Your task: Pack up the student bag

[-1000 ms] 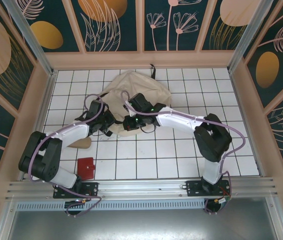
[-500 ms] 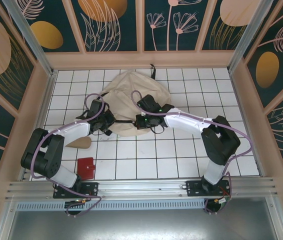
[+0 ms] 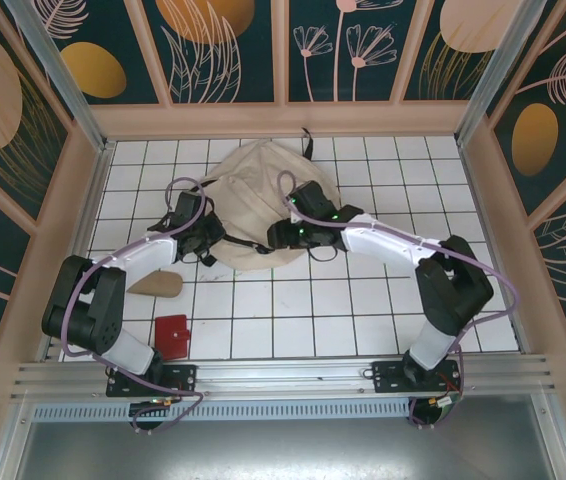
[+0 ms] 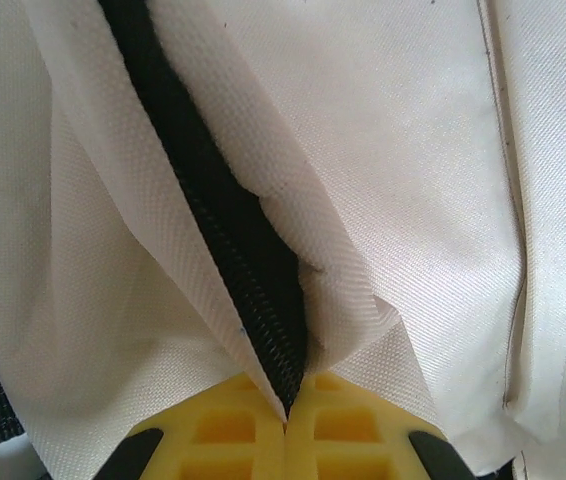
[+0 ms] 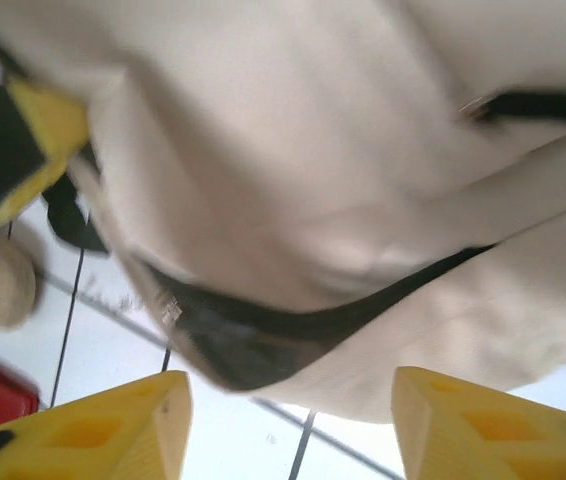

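The beige student bag lies slumped at the middle back of the tiled table. My left gripper is at its near left edge. In the left wrist view its yellow fingers are pressed together on the bag's cream fabric, right at the black zipper line, so the left gripper is shut on the bag. My right gripper is at the bag's near edge. It is open, and the bag's gaping dark zipper mouth hangs just beyond its fingers.
A tan oval item lies on the tiles left of centre. A small red flat item sits nearer the front edge. Wooden walls fence the table on three sides. White tiles stretch out to the right.
The left gripper has barely moved. The right arm has swung right. More of the tan oval item shows now.
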Robot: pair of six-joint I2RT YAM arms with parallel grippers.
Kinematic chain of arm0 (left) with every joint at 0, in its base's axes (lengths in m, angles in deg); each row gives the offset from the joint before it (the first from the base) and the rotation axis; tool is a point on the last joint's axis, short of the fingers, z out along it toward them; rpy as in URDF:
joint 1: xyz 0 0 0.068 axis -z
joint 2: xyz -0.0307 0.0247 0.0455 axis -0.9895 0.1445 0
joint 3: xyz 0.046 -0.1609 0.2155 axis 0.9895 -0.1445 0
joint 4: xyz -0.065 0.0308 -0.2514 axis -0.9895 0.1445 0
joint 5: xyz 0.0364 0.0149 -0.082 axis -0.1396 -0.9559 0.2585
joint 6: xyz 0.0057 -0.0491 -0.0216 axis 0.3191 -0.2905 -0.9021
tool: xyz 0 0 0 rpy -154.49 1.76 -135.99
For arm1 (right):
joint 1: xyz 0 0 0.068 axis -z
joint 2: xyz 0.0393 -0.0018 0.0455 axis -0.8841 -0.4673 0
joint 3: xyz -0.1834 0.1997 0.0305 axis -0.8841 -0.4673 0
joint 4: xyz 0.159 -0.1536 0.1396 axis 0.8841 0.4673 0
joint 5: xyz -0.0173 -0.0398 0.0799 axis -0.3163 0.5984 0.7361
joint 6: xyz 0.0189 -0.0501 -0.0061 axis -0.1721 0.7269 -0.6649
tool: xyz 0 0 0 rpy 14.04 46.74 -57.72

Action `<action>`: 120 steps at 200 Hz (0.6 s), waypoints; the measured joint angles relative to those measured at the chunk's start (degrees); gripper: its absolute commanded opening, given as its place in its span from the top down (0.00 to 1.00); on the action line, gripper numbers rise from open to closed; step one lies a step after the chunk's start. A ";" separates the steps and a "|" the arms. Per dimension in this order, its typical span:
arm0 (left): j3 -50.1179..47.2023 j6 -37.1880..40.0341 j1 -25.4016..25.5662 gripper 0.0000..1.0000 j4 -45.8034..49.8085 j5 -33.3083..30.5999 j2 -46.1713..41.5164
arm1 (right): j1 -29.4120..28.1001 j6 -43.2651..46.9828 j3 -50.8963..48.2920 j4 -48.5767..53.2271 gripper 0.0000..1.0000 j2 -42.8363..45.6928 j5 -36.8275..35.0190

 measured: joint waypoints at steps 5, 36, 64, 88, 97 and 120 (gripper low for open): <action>0.22 0.37 -0.11 1.00 0.13 -0.24 0.02 | 0.79 -0.20 0.00 -0.59 0.38 0.17 -1.01; 0.98 2.10 -0.66 1.00 0.50 -0.61 0.26 | 6.25 -3.98 0.57 -2.80 0.37 -2.32 -6.95; 1.25 2.97 -0.68 1.00 0.92 -0.59 0.26 | 11.43 -7.10 4.48 -4.02 0.38 -10.38 -7.32; 1.27 3.23 -0.68 1.00 1.46 -0.55 0.26 | 13.81 -9.11 9.14 -4.39 0.41 -16.76 -6.80; 1.27 3.30 -0.68 1.00 1.64 -0.57 0.26 | 13.97 -9.94 10.34 -4.68 0.43 -18.21 -6.05; 1.27 3.45 -0.76 1.00 1.66 -0.61 0.26 | 14.12 -11.69 11.28 -4.83 0.50 -19.06 -4.94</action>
